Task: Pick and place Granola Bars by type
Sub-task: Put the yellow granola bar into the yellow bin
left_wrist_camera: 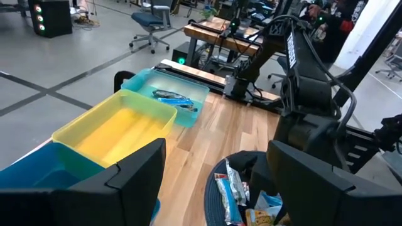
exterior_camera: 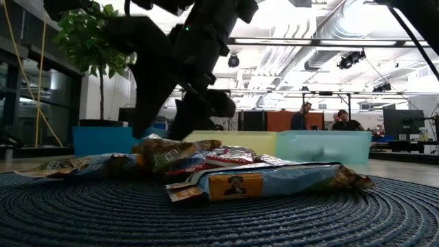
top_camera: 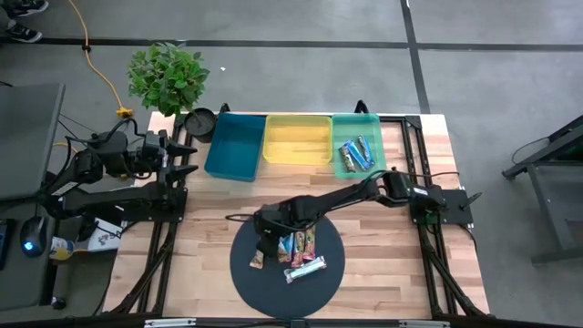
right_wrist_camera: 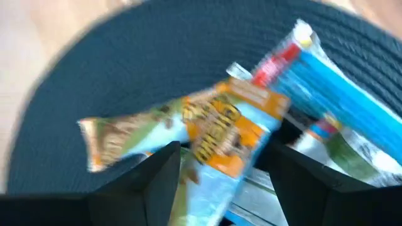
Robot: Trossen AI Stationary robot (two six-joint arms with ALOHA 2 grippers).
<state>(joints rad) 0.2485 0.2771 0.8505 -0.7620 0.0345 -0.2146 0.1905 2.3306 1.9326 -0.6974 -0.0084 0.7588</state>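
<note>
Several granola bars (top_camera: 293, 251) lie in a loose heap on a dark round woven mat (top_camera: 244, 282); the low view shows them too (exterior_camera: 240, 180). My right gripper (top_camera: 267, 239) hangs open over the heap's left part. In the right wrist view its two fingers (right_wrist_camera: 223, 182) stand on either side of a blue-and-orange bar (right_wrist_camera: 232, 125); I cannot see any touch. A tan-green bar (right_wrist_camera: 122, 135) and a blue bar (right_wrist_camera: 326, 78) lie beside it. My left gripper (left_wrist_camera: 217, 188) is open and empty at the table's left, near the blue bin (top_camera: 233, 146).
Three bins stand in a row at the far edge: blue, yellow (top_camera: 297, 138) and green (top_camera: 355, 137). The green one holds a few blue bars (top_camera: 355, 155). A potted plant (top_camera: 167, 77) and a dark round pot (top_camera: 200, 121) stand at the far left corner. People sit in the room beyond.
</note>
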